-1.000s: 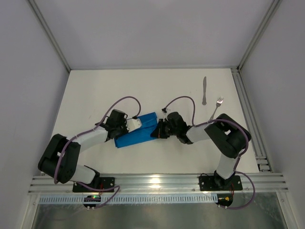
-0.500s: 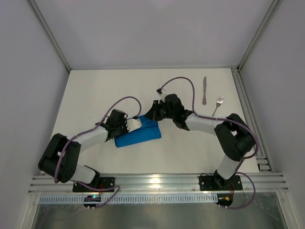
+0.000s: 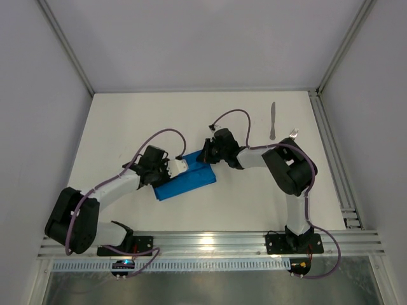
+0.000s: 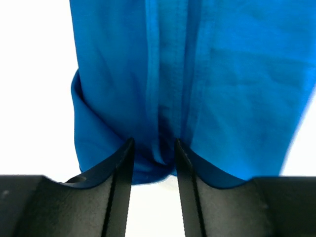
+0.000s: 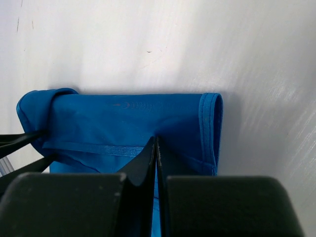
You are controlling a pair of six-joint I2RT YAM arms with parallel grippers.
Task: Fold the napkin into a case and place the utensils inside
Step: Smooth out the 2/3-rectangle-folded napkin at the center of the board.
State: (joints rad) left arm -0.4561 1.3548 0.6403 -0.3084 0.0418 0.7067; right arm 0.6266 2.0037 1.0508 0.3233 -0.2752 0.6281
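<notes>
The bright blue napkin (image 3: 191, 183) lies folded into a narrow band (image 5: 123, 123) at mid-table, with a hem at one end and a rolled fold at the other. My left gripper (image 3: 178, 170) is at its left end. Its jaws stand apart (image 4: 153, 153), with the cloth's edge (image 4: 197, 74) between the tips. My right gripper (image 3: 205, 157) is shut, and its closed tips (image 5: 156, 140) rest on the napkin's far edge. I see no cloth pinched between them. The knife (image 3: 273, 121) lies at the back right. Only the fork's head (image 3: 293, 133) shows, past the right arm.
Metal frame rails (image 3: 331, 152) run along the table's right side and near edge. The right arm's elbow (image 3: 289, 168) is folded over the table between the napkin and the utensils.
The left jaws have opened, letting the cloth go. The right gripper swung from the napkin's right end up to its far edge.
</notes>
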